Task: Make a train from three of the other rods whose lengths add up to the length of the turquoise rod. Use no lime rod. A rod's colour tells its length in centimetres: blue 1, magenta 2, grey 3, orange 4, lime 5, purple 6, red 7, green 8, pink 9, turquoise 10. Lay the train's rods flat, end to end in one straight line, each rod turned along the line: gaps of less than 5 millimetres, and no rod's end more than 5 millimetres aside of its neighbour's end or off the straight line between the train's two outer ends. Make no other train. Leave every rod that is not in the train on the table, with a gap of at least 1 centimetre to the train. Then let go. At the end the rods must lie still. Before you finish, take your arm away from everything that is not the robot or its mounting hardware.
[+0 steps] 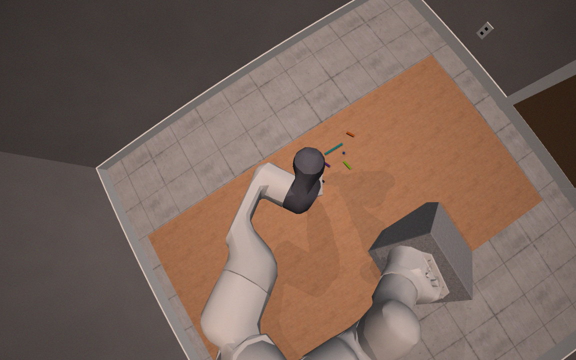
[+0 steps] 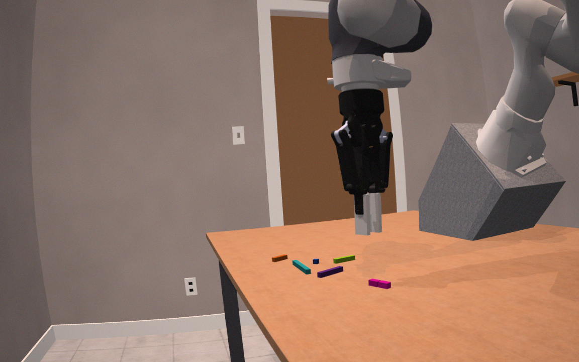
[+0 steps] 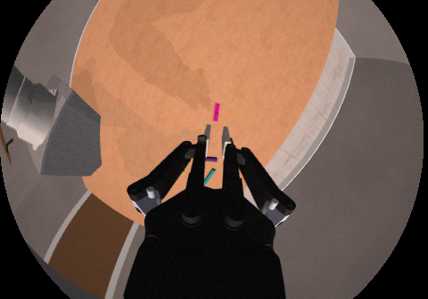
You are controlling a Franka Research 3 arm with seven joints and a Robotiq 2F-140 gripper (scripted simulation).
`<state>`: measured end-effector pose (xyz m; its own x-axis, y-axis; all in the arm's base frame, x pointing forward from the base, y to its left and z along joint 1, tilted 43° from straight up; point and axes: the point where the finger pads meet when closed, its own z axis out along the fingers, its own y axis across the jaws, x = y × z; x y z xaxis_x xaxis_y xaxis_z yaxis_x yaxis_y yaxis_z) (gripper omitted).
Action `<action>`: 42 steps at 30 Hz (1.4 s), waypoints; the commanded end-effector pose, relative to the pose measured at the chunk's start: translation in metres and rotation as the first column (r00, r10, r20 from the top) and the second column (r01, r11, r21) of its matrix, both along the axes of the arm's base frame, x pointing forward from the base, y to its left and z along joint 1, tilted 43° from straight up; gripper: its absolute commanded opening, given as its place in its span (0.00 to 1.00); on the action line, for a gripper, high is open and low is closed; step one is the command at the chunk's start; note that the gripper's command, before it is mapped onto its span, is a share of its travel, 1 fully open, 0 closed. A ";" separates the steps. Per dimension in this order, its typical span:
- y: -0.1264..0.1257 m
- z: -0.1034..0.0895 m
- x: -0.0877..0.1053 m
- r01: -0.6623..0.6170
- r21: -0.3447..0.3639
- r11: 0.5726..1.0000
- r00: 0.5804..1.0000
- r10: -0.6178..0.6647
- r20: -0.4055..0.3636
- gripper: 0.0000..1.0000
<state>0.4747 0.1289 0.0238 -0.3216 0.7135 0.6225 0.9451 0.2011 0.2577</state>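
My gripper (image 2: 368, 232) hangs well above the table with its fingers a little apart and nothing between them; the wrist view shows the gap (image 3: 217, 133). Below it and to the right, two short magenta rods (image 2: 379, 283) lie end to end on the table, also seen in the wrist view (image 3: 217, 112). The purple rod (image 2: 329, 271) lies left of them. The turquoise rod (image 2: 301, 267), the orange rod (image 2: 279, 258), the small blue rod (image 2: 315, 261) and the lime rod (image 2: 344, 258) lie farther back and left. In the overhead view the arm hides the magenta rods.
The grey block (image 2: 480, 193) carrying the arm's base stands at the back right of the table. The table's left edge (image 2: 219, 261) runs close to the orange rod.
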 end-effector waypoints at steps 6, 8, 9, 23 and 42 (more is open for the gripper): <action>0.000 0.001 -0.003 0.010 0.005 1.000 1.000 -0.010 -0.023 1.00; 0.000 0.001 -0.003 0.010 0.005 1.000 1.000 -0.010 -0.023 1.00; 0.000 0.001 -0.003 0.010 0.005 1.000 1.000 -0.010 -0.023 1.00; 0.000 0.001 -0.003 0.004 0.004 1.000 1.000 -0.004 -0.017 1.00; -0.018 -0.021 0.006 -0.276 -0.055 0.960 0.931 0.281 0.234 1.00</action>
